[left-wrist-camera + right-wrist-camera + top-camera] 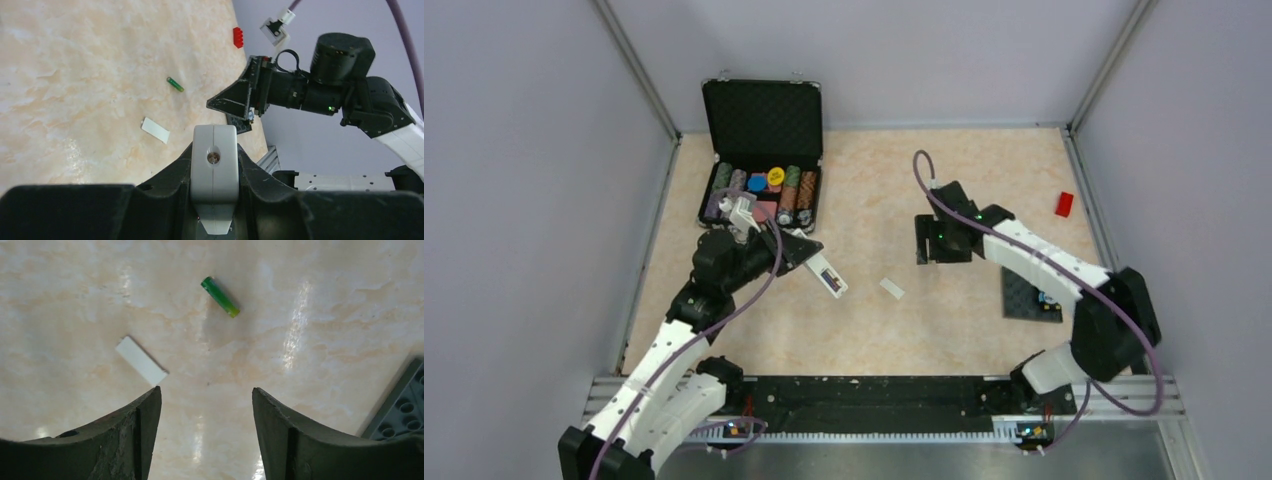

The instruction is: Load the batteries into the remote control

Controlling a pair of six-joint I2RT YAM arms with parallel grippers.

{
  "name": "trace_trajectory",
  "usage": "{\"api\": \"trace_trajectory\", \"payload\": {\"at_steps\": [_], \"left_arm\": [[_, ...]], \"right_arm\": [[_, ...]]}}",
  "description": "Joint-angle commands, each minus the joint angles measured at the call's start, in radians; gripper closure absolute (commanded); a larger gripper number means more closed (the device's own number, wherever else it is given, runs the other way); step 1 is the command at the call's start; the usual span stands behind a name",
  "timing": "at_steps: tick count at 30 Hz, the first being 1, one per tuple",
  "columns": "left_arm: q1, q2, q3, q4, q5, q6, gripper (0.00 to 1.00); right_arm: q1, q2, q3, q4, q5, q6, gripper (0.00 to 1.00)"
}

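My left gripper (812, 258) (215, 150) is shut on the slim white remote control (831, 279) (215, 170), which is held above the table with one end sticking out past the fingers. A green battery (220, 297) (175, 84) lies loose on the marble tabletop. My right gripper (938, 243) (206, 396) hovers just above it, jaws open with nothing between them and pointing down. In the top view the right gripper hides the battery.
A short white cover plate (891, 289) (141, 361) (155, 130) lies between the two grippers. An open black case of poker chips (764, 150) stands at the back left. A grey studded baseplate (1031, 298) (400, 412) and a small red block (1064, 204) (238, 37) are on the right.
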Motion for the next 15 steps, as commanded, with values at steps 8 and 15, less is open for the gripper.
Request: {"api": "trace_trajectory", "payload": {"at_steps": [8,15], "left_arm": [[0.001,0.088,0.041,0.017,-0.030,-0.037,1.00],[0.002,0.109,0.032,0.074,-0.047,-0.028,1.00]], "right_arm": [[-0.042,0.346,0.218,0.065,0.045,-0.386,0.36],[-0.086,0.461,0.275,0.071,-0.004,-0.361,0.54]]}}
